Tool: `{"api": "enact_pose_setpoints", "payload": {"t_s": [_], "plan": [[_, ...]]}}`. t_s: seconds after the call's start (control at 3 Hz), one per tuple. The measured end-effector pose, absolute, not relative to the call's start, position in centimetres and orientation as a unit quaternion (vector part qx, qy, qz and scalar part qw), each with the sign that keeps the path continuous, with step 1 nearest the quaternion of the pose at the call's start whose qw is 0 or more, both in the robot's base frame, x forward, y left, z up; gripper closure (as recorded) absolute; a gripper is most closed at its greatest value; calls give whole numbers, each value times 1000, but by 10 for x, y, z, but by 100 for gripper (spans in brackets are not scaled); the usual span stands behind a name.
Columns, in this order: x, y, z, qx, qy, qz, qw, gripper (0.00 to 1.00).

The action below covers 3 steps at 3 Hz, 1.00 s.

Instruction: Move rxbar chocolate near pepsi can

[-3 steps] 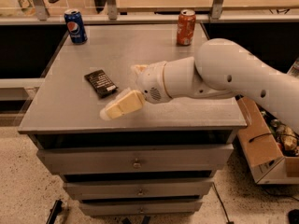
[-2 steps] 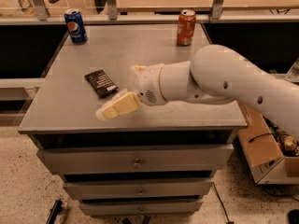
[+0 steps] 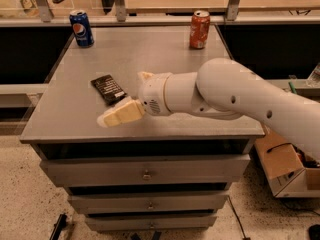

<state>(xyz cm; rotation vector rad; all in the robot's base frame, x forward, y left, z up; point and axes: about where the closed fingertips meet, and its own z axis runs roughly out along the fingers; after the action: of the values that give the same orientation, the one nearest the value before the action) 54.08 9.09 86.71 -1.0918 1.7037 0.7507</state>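
So compared to a moment back, the gripper (image 3: pixel 124 98) has crept a little further left across the desk (image 3: pixel 165 49). Nothing else has budged. It sits left of centre, right beside the rxbar chocolate (image 3: pixel 108 89), and it looks spread open. The long pale finger lies low, just below the bar's near end, and only a nub of the other one pokes up behind the wrist. I honestly can't tell if that lower finger touches the bar.

The bar lies flat in the left-middle of the frame, well apart from the pepsi can (image 3: pixel 81 28), which stands upright in the upper left corner. The red can (image 3: pixel 199 29) is at upper centre. The arm runs off the right edge and covers part of a cardboard box (image 3: pixel 285 169).
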Motion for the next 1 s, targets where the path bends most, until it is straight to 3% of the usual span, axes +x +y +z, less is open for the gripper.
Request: {"api": "enact_pose_setpoints", "payload": {"t_s": [1.0], "plan": [[576,102,855,-449,669,381,454,0]]}}
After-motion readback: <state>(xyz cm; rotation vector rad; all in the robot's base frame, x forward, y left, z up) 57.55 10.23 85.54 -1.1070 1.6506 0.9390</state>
